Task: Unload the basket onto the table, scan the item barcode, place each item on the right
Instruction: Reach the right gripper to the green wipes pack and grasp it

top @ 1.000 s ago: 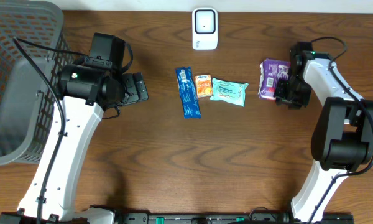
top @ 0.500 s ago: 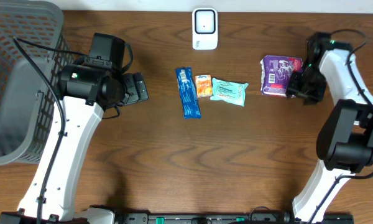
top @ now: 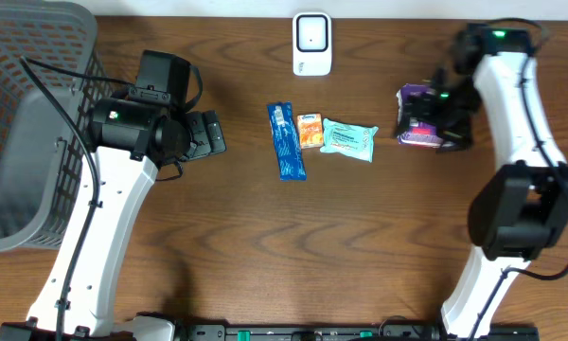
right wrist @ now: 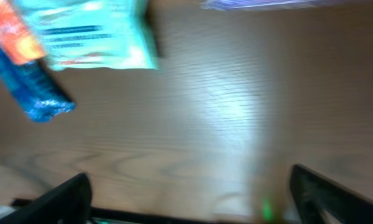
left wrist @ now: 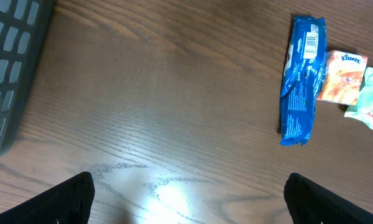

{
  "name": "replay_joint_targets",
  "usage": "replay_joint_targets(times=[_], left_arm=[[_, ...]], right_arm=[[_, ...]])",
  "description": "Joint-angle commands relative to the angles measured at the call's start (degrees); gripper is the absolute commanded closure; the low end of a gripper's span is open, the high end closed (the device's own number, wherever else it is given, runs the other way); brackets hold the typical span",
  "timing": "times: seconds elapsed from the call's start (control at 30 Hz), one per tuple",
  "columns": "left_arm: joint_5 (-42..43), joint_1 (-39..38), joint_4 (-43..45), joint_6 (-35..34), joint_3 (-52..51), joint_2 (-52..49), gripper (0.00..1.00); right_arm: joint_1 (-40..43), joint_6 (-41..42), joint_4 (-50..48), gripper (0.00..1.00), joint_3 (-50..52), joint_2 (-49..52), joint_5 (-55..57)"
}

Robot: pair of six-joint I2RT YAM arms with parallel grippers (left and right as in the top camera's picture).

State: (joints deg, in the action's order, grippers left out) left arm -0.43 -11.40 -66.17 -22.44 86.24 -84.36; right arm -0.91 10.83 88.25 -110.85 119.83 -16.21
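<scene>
The grey mesh basket (top: 24, 161) stands at the table's (top: 360, 246) left edge. The left arm (top: 104, 218) rises from the near edge and bends toward the centre, its left gripper (top: 211, 133) pointing at the row of goods, well apart from them. In the wrist view its fingers (left wrist: 68, 199) are spread wide over bare wood. The right arm (top: 516, 104) reaches up the right side and folds back inward, so the right gripper (top: 435, 121) hangs over the right part of the purple packet (top: 415, 114). Its wrist view is blurred, yet the fingers (right wrist: 50, 199) stand far apart with only table between them.

The white scanner (top: 312, 43) sits at the far edge, centre. The purple packet lies flat to its right, with white print too small to read. The long blue packet (left wrist: 303, 81) shows a barcode near its far end. The teal packet (top: 349, 138) carries dark lines of text, unreadable. Between them lies the small orange pack (left wrist: 342, 76), marked "Kleenex".
</scene>
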Motion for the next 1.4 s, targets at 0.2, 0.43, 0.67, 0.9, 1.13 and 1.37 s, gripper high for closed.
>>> replay_joint_targets(times=[0.2,0.43,0.67,0.9,1.13,1.37], left_arm=[[-1.16,0.24,-0.24,0.35,0.44,0.13,0.02],[-1.16,0.24,-0.24,0.35,0.44,0.13,0.02],[-1.16,0.24,-0.24,0.35,0.44,0.13,0.02],[-1.16,0.24,-0.24,0.35,0.44,0.13,0.02],[-1.16,0.24,-0.24,0.35,0.44,0.13,0.02],[-1.16,0.24,-0.24,0.35,0.44,0.13,0.02]], right_arm=[[-12.5,-1.73,-7.8,0.01,-0.85,-0.57,-3.19],[-14.6,-4.26,-12.48,0.01,-0.85,-0.57,-3.21],[-14.95,-4.24,-16.26,0.01,-0.85,-0.57,-3.23],[-16.0,-4.26,-19.17,0.01,-0.83,-0.57,-3.21],[-17.11,-5.79,-22.75,0.01,-0.04,-0.55,-1.92],[-17.4,-6.16,-24.63,0.01,1.92,-0.55,4.07]])
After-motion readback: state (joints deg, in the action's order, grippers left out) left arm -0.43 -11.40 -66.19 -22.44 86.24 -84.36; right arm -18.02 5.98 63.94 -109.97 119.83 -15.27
